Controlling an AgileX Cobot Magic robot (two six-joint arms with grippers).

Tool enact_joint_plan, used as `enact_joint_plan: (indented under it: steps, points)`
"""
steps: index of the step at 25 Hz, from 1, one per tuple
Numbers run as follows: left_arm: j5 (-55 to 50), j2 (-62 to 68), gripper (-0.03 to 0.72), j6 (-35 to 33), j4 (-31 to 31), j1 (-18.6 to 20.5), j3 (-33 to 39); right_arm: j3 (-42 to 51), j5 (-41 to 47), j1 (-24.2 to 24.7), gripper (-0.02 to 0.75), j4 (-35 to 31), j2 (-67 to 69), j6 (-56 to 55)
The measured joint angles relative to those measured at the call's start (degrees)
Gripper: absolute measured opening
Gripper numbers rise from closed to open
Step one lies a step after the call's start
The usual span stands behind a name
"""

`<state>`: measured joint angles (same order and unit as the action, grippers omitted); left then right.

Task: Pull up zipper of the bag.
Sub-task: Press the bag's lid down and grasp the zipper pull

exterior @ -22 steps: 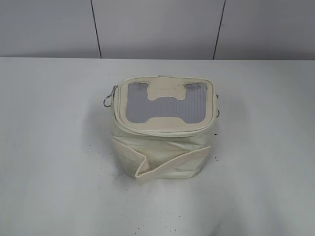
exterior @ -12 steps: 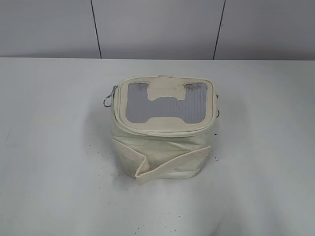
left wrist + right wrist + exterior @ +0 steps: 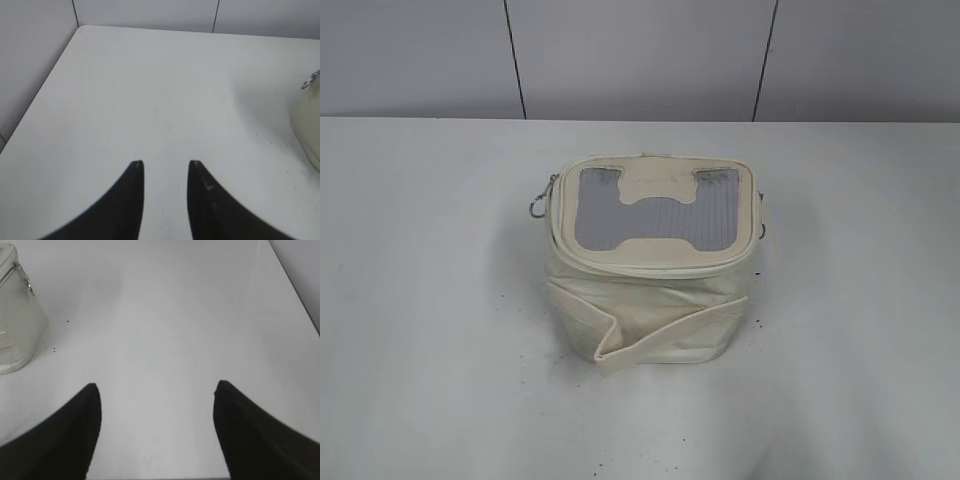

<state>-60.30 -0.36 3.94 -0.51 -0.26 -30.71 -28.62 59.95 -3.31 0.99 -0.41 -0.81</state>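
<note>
The cream-white boxy bag (image 3: 650,290) stands mid-table, its cream top with a grey ribbed H patch facing up and a wide strap round its body. The zipper (image 3: 650,262) runs round the lid rim. One silver pull with a ring (image 3: 538,205) hangs at the bag's left; another (image 3: 762,228) shows at its right. No gripper shows in the exterior view. My left gripper (image 3: 165,164) is open and empty over bare table, the bag's edge (image 3: 307,125) at far right. My right gripper (image 3: 156,386) is wide open and empty, the bag (image 3: 15,325) at far left.
The white table (image 3: 430,330) runs back to a grey panelled wall (image 3: 640,60). Small dark specks lie on the table round the bag. The table's left edge (image 3: 45,85) shows in the left wrist view, its right edge (image 3: 295,290) in the right wrist view.
</note>
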Motion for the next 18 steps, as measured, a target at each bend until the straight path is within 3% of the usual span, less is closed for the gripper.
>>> enact_joint_plan:
  steps: [18]
  points:
    - [0.0,0.0,0.238,0.0,0.02,-0.05,0.0,0.0,0.0,0.0,0.545,0.0,0.0,0.0]
